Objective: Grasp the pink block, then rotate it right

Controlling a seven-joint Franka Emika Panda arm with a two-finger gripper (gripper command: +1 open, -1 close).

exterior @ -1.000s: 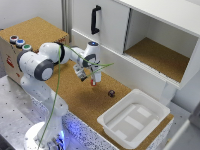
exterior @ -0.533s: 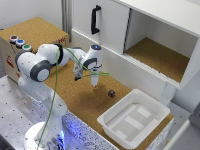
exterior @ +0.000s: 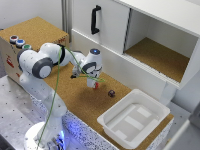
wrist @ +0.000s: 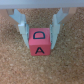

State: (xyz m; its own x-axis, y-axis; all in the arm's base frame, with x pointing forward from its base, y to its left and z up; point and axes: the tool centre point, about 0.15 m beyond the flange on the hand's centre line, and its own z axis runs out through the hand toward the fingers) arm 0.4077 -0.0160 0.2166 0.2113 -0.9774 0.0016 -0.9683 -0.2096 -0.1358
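Note:
The pink block [wrist: 40, 42] is a small pinkish-red cube with the dark letters D and A on it, held above the cork surface. In the wrist view it sits between my two fingers [wrist: 21, 27], which stand against its two sides. In the exterior view my gripper [exterior: 95, 84] is low over the cork board in front of the white cabinet, and only a sliver of the pink block [exterior: 96, 86] shows between the fingertips. The gripper is shut on the block, which is clear of the surface.
A small dark maroon-black lump [exterior: 111, 93] lies on the cork just to the exterior view's right of the gripper. A white tub [exterior: 132, 120] stands further right, near the front edge. A white cabinet [exterior: 105, 30] with a black handle [exterior: 94, 19] stands behind.
The gripper has turned and come down a little with the pink block between its fingers, still above the cork surface. The lump and tub have not moved.

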